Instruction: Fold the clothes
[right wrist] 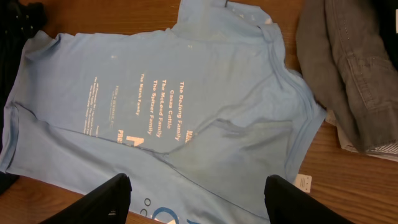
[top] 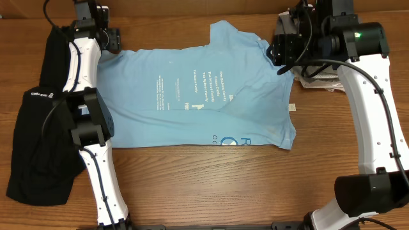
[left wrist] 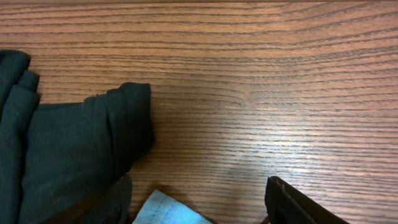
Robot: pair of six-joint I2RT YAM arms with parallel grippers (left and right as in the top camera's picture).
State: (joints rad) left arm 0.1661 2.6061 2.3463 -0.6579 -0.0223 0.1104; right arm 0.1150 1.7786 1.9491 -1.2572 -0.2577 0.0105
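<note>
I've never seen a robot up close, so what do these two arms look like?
The left arm and right arm both have white tubular links between black joint housings, with black cables alongside. A green light glows on the right one. The jaws are black.

The wooden table [top: 211, 185] bears a blue T-shirt [top: 192, 89] (spread flat), a black garment [top: 38, 147] and grey clothing [right wrist: 348, 62].

Wood-grain table [top: 223, 185]; grey denim-like garment [right wrist: 351, 62] crumpled at right side, lying over pale striped fabric [right wrist: 379, 151]; small white tag [right wrist: 303, 182] flat on wood nearby.
</note>
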